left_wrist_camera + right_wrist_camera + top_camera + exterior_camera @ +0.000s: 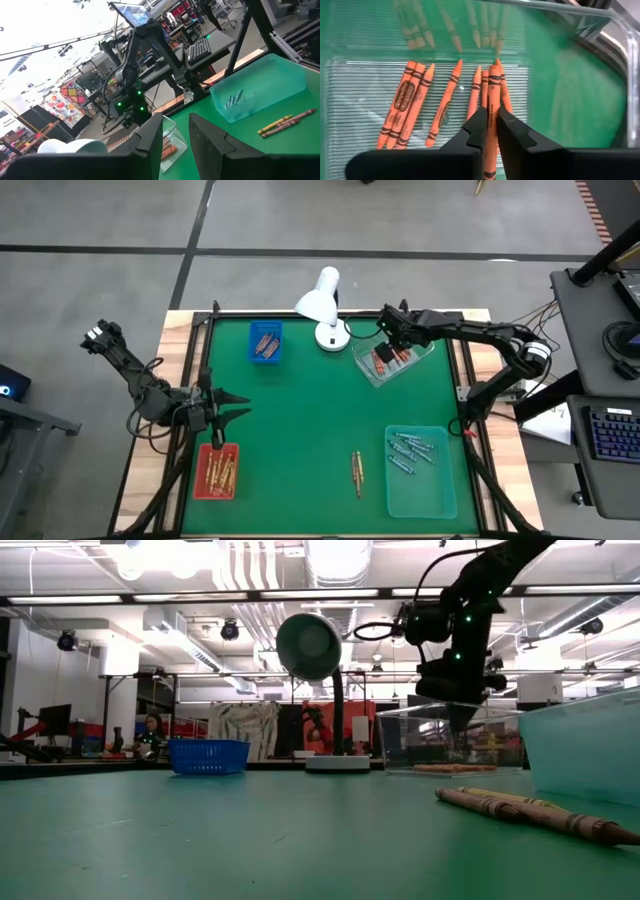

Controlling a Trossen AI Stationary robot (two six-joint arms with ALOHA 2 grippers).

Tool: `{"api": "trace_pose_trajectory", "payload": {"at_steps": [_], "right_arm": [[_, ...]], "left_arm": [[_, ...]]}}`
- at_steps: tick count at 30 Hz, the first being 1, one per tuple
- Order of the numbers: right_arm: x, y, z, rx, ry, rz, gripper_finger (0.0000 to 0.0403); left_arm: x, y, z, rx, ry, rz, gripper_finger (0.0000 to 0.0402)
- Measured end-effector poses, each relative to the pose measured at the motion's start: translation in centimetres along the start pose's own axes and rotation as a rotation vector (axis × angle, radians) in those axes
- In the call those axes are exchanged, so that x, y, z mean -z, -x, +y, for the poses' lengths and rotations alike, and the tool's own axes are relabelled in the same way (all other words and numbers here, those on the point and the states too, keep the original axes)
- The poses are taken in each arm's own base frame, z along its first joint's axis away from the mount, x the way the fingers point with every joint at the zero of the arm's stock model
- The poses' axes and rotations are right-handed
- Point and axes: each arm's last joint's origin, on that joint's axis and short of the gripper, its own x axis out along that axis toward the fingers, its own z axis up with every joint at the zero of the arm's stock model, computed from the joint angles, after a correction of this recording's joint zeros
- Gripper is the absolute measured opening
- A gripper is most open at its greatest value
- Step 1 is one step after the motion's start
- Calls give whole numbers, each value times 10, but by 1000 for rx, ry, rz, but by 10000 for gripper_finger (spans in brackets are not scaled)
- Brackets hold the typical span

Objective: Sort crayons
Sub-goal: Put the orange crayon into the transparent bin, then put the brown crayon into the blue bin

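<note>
A clear tray (368,376) at the far right holds several orange crayons (407,107) lying flat on its floor. My right gripper (490,114) reaches down into it, shut on one more orange crayon (492,85). Three loose crayons (357,472) lie side by side on the green mat near the front. They also show in the low view as crayons (530,810). My left gripper (240,405) waits level at the table's left edge, above the red tray. It is open with nothing between its fingers (155,132). My right gripper pinches the orange crayon's paper-wrapped shaft (490,107) between its two fingers. The crayon runs along the fingers, its blunt end (496,65) ahead of them. The fingers slant down from above into the clear tray. Whether the blunt end touches the crayons below, I cannot tell.
A white desk lamp (322,305) stands at the far edge beside the clear tray. A blue tray (265,342) at far left holds orange-brown crayons. A red tray (215,470) at near left holds yellow-gold ones. A pale blue tray (420,470) at near right holds light blue ones.
</note>
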Motion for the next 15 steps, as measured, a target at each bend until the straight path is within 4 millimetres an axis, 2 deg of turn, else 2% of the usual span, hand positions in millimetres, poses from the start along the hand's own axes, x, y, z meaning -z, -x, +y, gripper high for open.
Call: {"api": "trace_pose_trajectory", "payload": {"at_steps": [8,15], "right_arm": [[-3,1,1,-8,-7,-17,70],[-15,25,4,-45,-13,-101,71]], "left_arm": [[0,0,0,-2,17,1,77],[0,-3,-3,4,69,10,77]]}}
